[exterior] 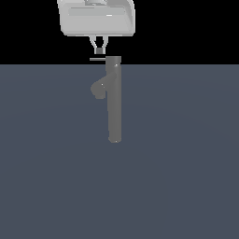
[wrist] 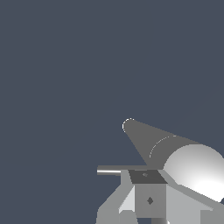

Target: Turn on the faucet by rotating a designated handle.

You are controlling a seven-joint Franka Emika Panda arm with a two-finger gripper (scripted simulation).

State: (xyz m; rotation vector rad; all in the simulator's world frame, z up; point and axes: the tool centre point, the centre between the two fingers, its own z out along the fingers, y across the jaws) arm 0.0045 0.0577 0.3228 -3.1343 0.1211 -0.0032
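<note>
The faucet (exterior: 113,100) is a tall grey column standing on the floor, with a stubby spout (exterior: 98,88) branching toward the exterior view's left. Its handle (exterior: 96,59), a thin grey rod, sticks out from the top cap to that same side. My gripper (exterior: 99,51) hangs just above the rod's middle, its fingers drawn together and holding nothing. In the wrist view the faucet (wrist: 148,140) runs away from its bright cap, the handle (wrist: 109,170) pokes out beside it, and my gripper (wrist: 146,177) sits just short of the rod near the cap.
A flat dark blue-grey floor (exterior: 186,177) spreads around the faucet. Nothing else stands on it.
</note>
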